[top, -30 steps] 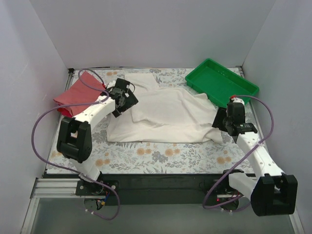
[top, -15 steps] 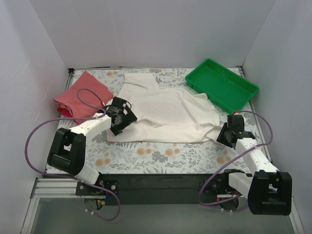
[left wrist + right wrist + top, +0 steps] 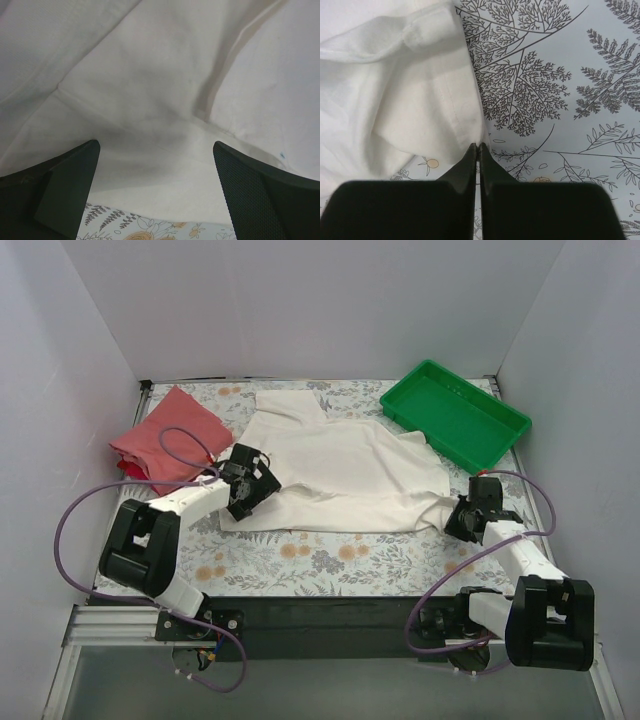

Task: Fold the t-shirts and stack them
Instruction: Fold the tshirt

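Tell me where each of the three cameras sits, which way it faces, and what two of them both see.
Top external: above and behind the bases, looking down at the table, left hand and right hand showing.
Left wrist: on the left hand, facing down between open fingers onto the cream t-shirt.
Right wrist: on the right hand, facing down; shut fingers pinch that shirt's corner.
Shared: all show the cream t-shirt.

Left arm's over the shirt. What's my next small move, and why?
Probably close the left gripper on the cream t-shirt: its jaws stand open over the near hem, while the right gripper is already shut at the opposite corner.
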`<control>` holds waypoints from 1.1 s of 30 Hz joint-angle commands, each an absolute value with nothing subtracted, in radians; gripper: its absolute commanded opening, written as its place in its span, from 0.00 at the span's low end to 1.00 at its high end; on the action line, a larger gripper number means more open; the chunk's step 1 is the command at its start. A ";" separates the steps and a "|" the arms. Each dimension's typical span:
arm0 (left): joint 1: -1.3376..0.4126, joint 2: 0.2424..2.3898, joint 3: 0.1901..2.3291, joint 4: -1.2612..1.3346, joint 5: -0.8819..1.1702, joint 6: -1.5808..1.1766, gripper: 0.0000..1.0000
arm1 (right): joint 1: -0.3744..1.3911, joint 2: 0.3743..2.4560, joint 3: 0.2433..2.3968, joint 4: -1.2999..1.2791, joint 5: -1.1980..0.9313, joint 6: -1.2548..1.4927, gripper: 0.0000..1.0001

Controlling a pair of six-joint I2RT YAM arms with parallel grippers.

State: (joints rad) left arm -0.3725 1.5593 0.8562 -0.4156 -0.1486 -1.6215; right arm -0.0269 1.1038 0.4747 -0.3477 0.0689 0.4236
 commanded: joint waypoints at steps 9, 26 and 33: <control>-0.373 1.485 0.719 -0.569 -0.233 -1.700 0.98 | -0.084 0.990 0.531 -0.457 0.342 0.449 0.01; -0.373 1.252 0.563 -0.696 -0.173 -1.799 0.98 | -0.086 0.846 0.592 -0.643 0.373 0.497 0.64; -0.385 1.037 0.480 -0.772 -0.114 -1.870 0.98 | -0.086 0.683 0.630 -0.594 0.039 0.347 0.98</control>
State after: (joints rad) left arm -0.3767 1.0851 0.5301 -0.6380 -0.1455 -1.8275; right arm -0.0841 0.7261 0.5842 -0.6334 0.2089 0.4252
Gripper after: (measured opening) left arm 0.981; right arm 0.983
